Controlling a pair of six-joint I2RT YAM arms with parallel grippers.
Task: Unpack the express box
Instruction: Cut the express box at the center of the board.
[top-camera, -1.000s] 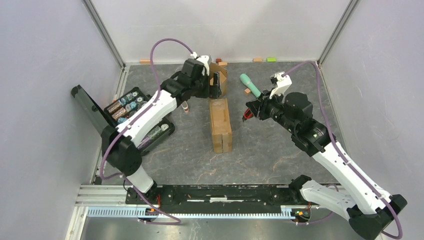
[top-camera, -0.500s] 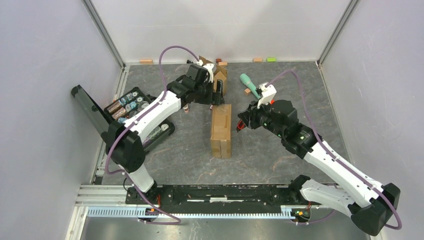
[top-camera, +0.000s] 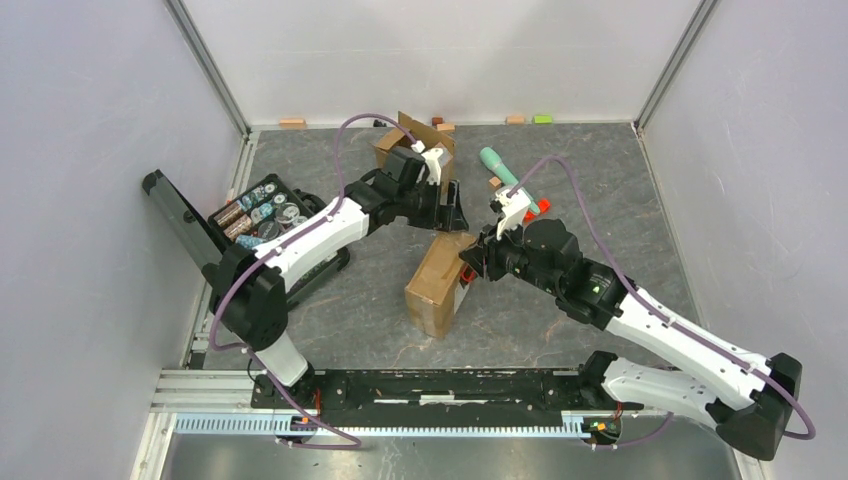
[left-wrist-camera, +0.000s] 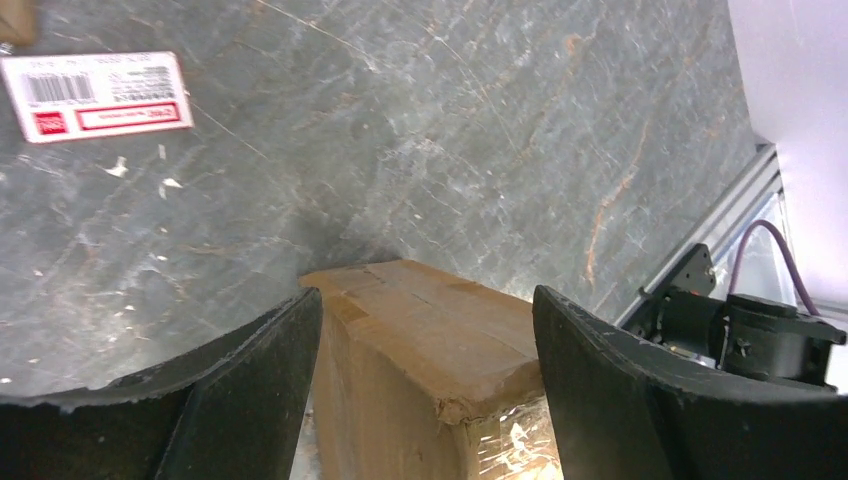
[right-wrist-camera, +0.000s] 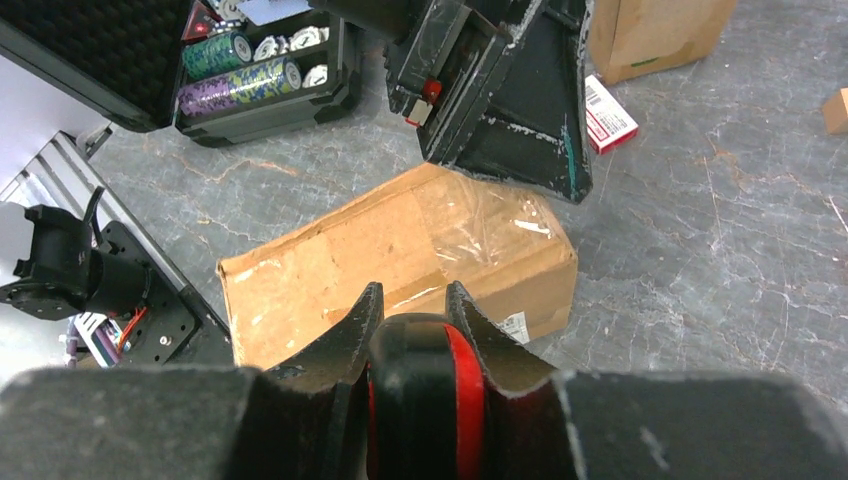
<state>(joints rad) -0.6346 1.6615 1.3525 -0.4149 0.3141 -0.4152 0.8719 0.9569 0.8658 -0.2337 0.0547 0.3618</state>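
Observation:
The express box (top-camera: 436, 283) is a brown taped carton lying slantwise mid-table; it also shows in the left wrist view (left-wrist-camera: 430, 340) and the right wrist view (right-wrist-camera: 400, 250). My left gripper (top-camera: 447, 214) is open, its jaws straddling the box's far end (left-wrist-camera: 425, 297) with no clear gap on either side. My right gripper (top-camera: 468, 268) is shut on a black and red cutter (right-wrist-camera: 432, 390) and sits against the box's right side, above its top face (right-wrist-camera: 413, 300). The cutter's tip is hidden between the fingers.
An open black case of poker chips (top-camera: 255, 215) lies at the left. An opened brown carton (top-camera: 410, 140) stands at the back. A teal tool (top-camera: 497, 165), a red item (top-camera: 541, 206), a white label card (left-wrist-camera: 95, 95) and small blocks (top-camera: 515, 119) lie around.
The left gripper moved from the back carton down over the express box's far end. The right gripper moved left to the box's side. The box swung slantwise, its near end going left.

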